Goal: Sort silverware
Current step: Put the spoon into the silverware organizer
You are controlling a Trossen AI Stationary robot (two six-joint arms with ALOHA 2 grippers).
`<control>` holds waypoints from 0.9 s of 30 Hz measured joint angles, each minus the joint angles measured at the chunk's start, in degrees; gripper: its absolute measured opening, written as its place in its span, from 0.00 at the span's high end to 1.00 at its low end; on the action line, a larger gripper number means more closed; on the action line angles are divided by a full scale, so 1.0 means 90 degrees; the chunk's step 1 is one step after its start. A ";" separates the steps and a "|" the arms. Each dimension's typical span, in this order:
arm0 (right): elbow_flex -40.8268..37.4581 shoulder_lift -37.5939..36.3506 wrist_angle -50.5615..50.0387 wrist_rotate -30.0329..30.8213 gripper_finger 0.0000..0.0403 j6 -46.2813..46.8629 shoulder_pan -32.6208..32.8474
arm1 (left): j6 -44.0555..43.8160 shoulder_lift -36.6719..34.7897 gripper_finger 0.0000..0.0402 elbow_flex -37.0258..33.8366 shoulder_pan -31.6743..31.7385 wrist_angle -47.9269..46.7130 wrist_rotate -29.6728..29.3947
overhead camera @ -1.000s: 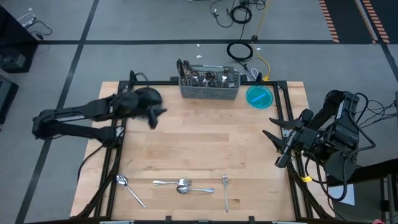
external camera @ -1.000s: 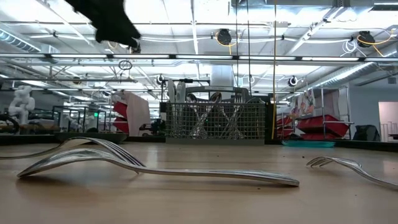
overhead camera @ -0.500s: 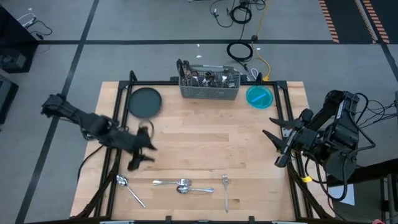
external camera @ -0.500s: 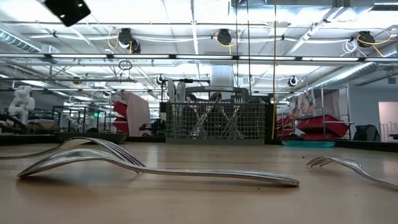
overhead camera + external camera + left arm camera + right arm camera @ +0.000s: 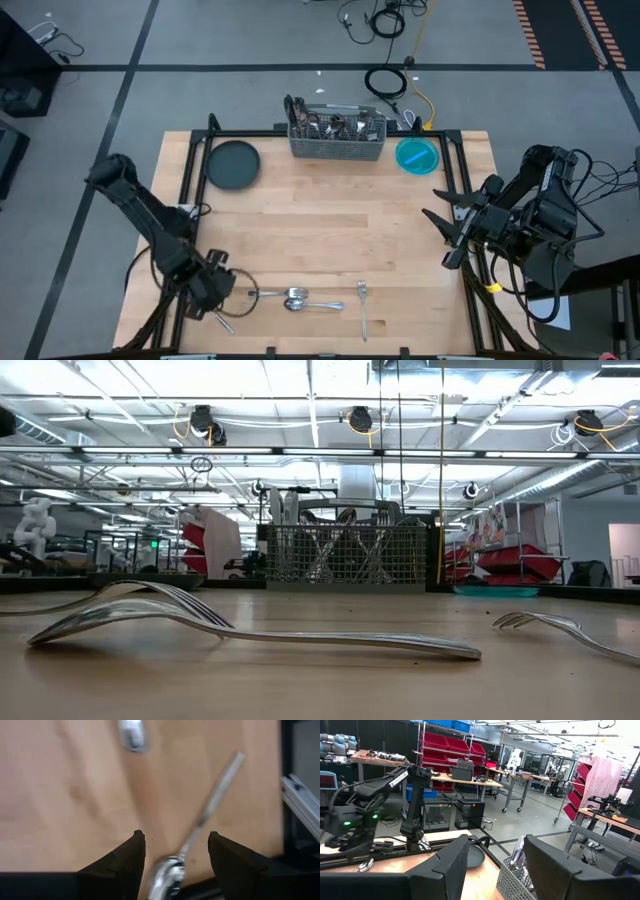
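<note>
Done: many pieces of silverware stand in the caddy (image 5: 337, 137) at the far edge of the tabletop (image 5: 330, 225)
Left: a spoon (image 5: 200, 822), one more spoon (image 5: 297, 298) and two forks (image 5: 362, 306) near the front
Left claw (image 5: 213, 297): released, over the spoon
Right claw (image 5: 441, 238): released, waiting by the right edge
Writing: none to read
</note>
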 joint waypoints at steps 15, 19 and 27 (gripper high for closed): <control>0.0000 0.0000 0.0158 0.0000 0.55 0.0002 0.0000 | -0.1099 0.0805 0.46 -0.0364 -0.1592 0.0879 -0.0515; 0.0000 0.0000 0.0189 0.0000 0.55 0.0000 0.0000 | -0.1098 0.0974 0.46 -0.0656 -0.1823 0.1373 -0.0603; 0.0000 0.0000 0.0263 0.0004 0.55 0.0000 0.0000 | -0.1198 0.1199 0.46 -0.1235 -0.1853 0.1706 -0.0762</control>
